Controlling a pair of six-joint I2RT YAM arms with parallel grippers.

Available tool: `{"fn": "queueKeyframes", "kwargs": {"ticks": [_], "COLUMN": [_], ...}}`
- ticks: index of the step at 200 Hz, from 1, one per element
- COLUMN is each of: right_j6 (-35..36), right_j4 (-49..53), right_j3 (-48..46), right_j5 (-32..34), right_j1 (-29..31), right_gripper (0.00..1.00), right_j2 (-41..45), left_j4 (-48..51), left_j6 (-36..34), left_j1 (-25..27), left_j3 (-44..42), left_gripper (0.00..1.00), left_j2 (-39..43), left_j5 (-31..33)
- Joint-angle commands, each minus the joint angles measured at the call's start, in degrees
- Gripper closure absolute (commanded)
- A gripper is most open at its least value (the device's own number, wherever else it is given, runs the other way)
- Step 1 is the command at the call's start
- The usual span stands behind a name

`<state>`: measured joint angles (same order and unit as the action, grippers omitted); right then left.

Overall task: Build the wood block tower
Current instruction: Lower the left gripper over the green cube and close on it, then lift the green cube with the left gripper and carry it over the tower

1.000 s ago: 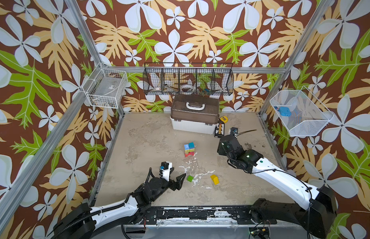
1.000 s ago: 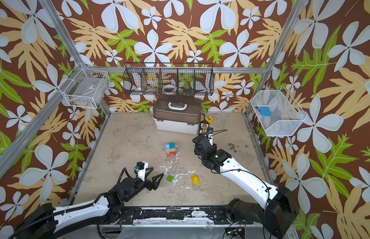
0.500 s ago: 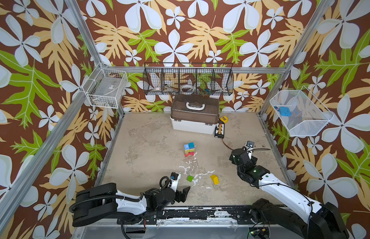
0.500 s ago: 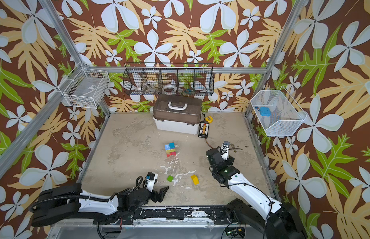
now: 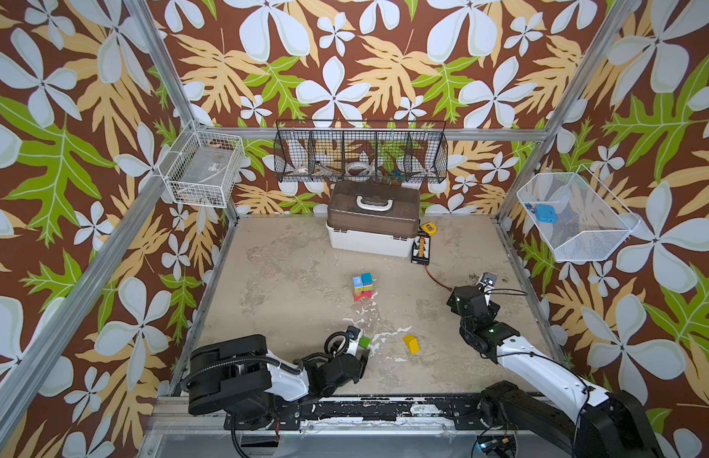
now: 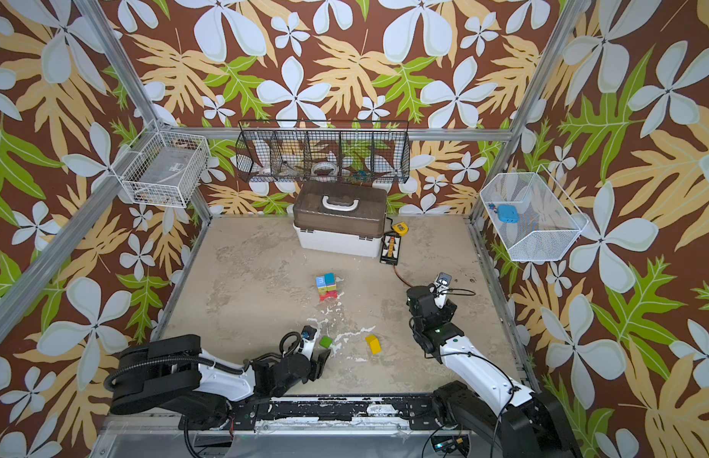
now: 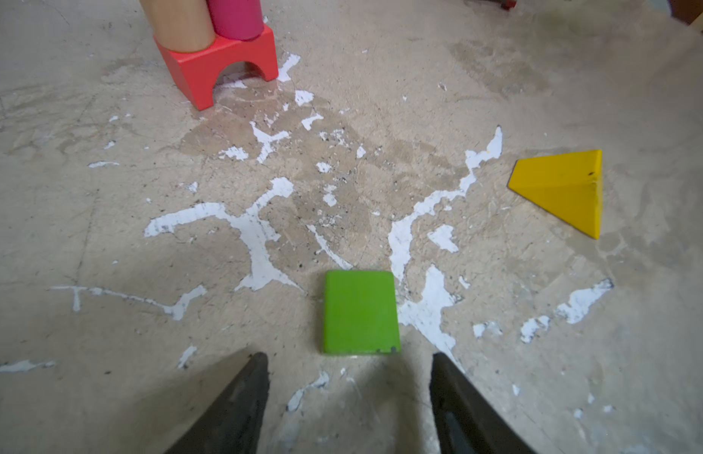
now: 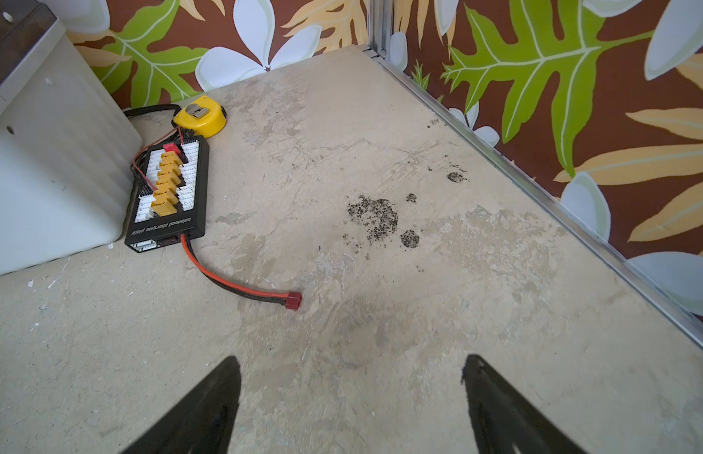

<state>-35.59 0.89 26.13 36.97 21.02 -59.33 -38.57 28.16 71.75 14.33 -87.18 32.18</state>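
Pick step on the green block [image 7: 359, 312]: my left claw [image 7: 348, 358] sat open, empty, just short of it on the near bench [image 5: 289, 277], tower [image 5: 362, 286] farther back, right claw [image 8: 352, 357] open and idle, so next I needed to advance and close.

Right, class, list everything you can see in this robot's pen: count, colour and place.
tower: one, multicoloured, red arch base, mid floor
green block: one, green, front of floor
yellow wedge: one, yellow, right of green block
box: one, white, brown lid, back wall
tape measure: one, yellow, beside box
connector board: one, black, beside box
wire baskets: three, one black, two white, walls
left arm: one, black-white, jaws open before green block
right arm: one, black-white, jaws open, empty
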Motion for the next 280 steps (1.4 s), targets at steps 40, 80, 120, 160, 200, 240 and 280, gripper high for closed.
{"fn": "queueKeyframes", "kwargs": {"ticks": [40, 80, 120, 160, 200, 240, 280], "right_j6": [0.79, 0.79, 0.77, 0.8, 0.77, 0.57, 0.79], "right_j4": [-0.18, -0.14, -0.22, -0.27, -0.09, -0.6, -1.1], "right_j3": [1.2, 1.04, 1.03, 0.95, 1.2, 1.0, 0.75], "right_j5": [-1.3, -1.45, -1.47, -1.73, -1.66, -1.55, -1.64], "right_j1": [0.08, 0.08, 0.12, 0.03, 0.04, 0.08, 0.07], "right_gripper": [0.14, 0.15, 0.15, 0.15, 0.16, 0.15, 0.15], "right_j2": [-1.32, -1.19, -1.07, -1.08, -1.53, -1.32, -1.03], "left_j4": [3.75, 3.74, 3.98, 1.88, 2.62, 3.44, 12.16], "left_j6": [-1.62, -1.97, -2.15, -2.8, -3.65, -2.75, -5.7], "left_j1": [0.08, 0.11, 0.06, 0.06, -1.42, -7.26, -12.54], "left_j3": [5.53, 5.99, 6.33, 5.95, 6.0, 4.13, 6.83], "left_gripper": [0.43, 0.55, 0.68, 0.81, 0.85, 0.9, 0.95], "left_j2": [-8.47, -8.84, -9.15, -9.88, -5.99, 4.32, 16.73], "left_j5": [2.75, 2.55, 1.08, 0.54, -2.53, -9.48, -10.34]}}
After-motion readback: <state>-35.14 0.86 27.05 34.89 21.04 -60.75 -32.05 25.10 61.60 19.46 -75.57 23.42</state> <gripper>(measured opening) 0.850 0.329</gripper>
